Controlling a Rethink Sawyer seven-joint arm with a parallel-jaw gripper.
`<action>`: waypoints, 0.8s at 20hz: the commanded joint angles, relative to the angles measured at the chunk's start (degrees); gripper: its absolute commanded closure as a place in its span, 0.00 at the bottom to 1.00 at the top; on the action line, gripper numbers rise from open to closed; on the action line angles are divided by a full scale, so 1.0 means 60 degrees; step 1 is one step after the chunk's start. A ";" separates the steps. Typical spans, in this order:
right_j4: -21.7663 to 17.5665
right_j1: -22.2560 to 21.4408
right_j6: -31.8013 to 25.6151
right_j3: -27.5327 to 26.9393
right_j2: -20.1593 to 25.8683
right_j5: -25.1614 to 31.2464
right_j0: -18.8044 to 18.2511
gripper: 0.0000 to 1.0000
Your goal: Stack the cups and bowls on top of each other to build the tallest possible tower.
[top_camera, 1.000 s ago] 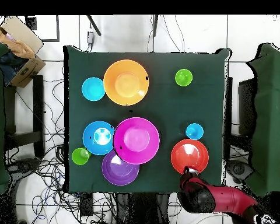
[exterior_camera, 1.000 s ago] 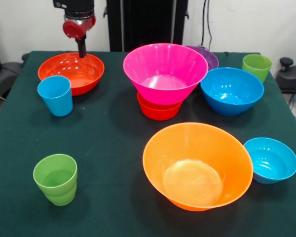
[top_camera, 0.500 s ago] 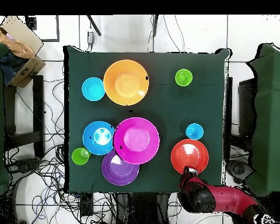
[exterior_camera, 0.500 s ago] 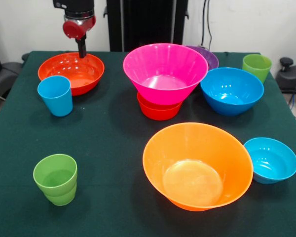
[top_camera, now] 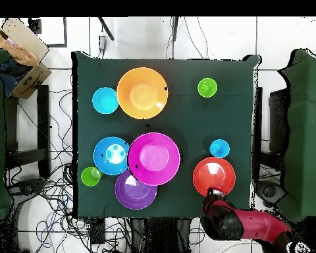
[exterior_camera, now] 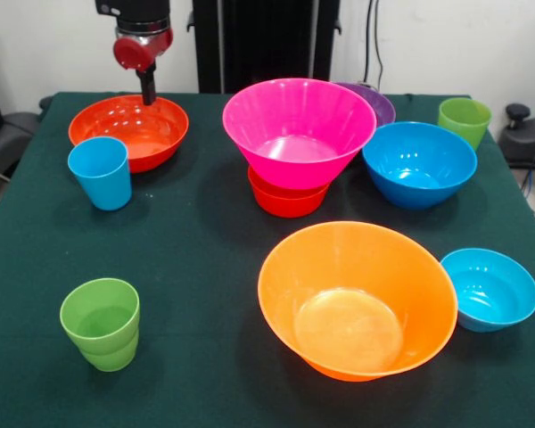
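Observation:
My gripper (exterior_camera: 147, 96) hangs at the far rim of the medium red-orange bowl (exterior_camera: 129, 130); in the overhead view my gripper (top_camera: 213, 194) is at that bowl's (top_camera: 214, 175) lower edge. The sky blue cup (exterior_camera: 101, 172) stands upright just in front of this bowl. The large pink bowl (exterior_camera: 299, 129) sits on the small red-orange bowl (exterior_camera: 285, 200). The purple bowl (exterior_camera: 376, 103) is behind it and the blue bowl (exterior_camera: 419, 163) beside it. The large orange bowl (exterior_camera: 357, 299) and small blue bowl (exterior_camera: 490, 288) are near the front. One lime green cup (exterior_camera: 100, 323) stands front left, the other (exterior_camera: 464, 119) far right.
All of this rests on the dark green table (exterior_camera: 205, 250). The black pedestal (exterior_camera: 259, 45) stands behind it. In the overhead view a cardboard box (top_camera: 19, 49) sits off the table's top left, and cables lie on the floor around it.

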 commanded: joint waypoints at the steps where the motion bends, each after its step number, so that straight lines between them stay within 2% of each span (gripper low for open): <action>1: -0.0055 0.0324 0.1631 -0.0305 0.0775 0.0074 0.0240 1.00; 4: 0.0011 0.0316 0.1758 -0.0259 0.0691 0.0034 0.0301 1.00; 5: 0.0033 0.0316 0.1766 -0.0173 0.0802 -0.0032 0.0183 0.00; 7: 0.0004 0.0304 0.1810 -0.0143 0.0789 -0.0147 0.0193 0.00; 11: 0.0157 0.0107 0.1937 -0.0168 0.0430 0.0205 0.0574 0.00; 16: 0.0119 -0.0013 0.1864 -0.0087 0.0469 0.0214 0.0557 0.00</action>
